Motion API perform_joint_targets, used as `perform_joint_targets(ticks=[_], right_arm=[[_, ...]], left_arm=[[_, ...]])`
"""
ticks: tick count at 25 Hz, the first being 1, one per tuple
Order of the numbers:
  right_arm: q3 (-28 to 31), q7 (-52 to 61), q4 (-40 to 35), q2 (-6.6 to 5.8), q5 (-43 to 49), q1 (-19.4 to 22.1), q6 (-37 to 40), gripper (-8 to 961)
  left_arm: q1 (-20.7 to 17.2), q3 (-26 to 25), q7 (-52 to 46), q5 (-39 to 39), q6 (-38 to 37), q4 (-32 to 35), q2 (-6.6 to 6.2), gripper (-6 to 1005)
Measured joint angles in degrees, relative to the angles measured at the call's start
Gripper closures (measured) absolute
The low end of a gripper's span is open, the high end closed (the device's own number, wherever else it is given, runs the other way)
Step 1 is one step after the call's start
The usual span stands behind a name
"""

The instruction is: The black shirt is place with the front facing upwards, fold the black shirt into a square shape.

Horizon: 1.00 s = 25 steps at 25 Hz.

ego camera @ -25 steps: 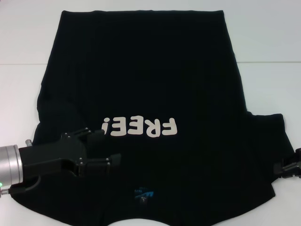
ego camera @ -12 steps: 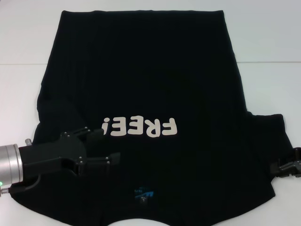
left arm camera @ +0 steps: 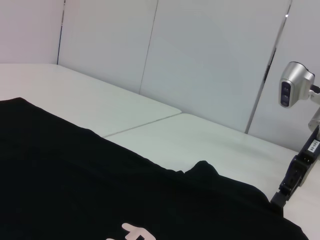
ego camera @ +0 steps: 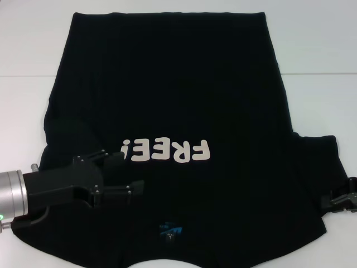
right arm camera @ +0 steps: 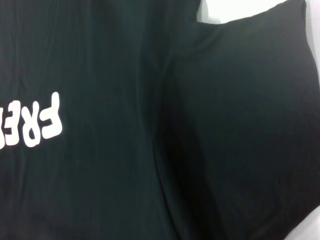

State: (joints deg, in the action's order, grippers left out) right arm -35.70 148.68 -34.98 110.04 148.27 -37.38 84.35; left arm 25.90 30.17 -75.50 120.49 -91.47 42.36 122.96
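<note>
The black shirt [ego camera: 167, 89] lies flat and front up on the white table [ego camera: 318, 50], with the white "FREE!" lettering [ego camera: 167, 151] and the blue neck label [ego camera: 170, 230] near me. Its right sleeve [ego camera: 318, 162] spreads out to the side. My left gripper [ego camera: 129, 172] is open and is held up over the shirt's left chest, beside the lettering. My right gripper [ego camera: 339, 201] is at the outer edge of the right sleeve and partly cut off by the frame. The right wrist view shows the sleeve [right arm camera: 250, 125] and part of the lettering [right arm camera: 40, 122].
In the left wrist view the shirt [left arm camera: 75, 190] fills the foreground, with the right arm [left arm camera: 295, 170] standing at its far edge and white wall panels [left arm camera: 200, 60] behind. A table seam [ego camera: 318, 73] runs across at the far side.
The right gripper has closed slightly at the sleeve's edge. The left gripper and the shirt have hardly moved.
</note>
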Motion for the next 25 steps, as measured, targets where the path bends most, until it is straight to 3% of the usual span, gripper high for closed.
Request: perform_joint_targets(ticks=[8,14,25], right_arm=[[-1.9,0.3,0.1,-0.07,0.0,-0.2,-0.7,766],[-3.9,1.4,0.1,-0.16,0.0,-0.2,-1.4,906],[-3.4,0.9,-1.0,-0.09,-0.5,-0.3,-1.3,911]], left_arm=[[0.0,0.0,0.0,-0.1,-0.1,-0.1,0.0,66],[0.0,0.0,0.0,-0.1,0.1,-0.1,0.0,66],[0.1,0.0,0.0,-0.1,0.3,-0.1,0.0,66]])
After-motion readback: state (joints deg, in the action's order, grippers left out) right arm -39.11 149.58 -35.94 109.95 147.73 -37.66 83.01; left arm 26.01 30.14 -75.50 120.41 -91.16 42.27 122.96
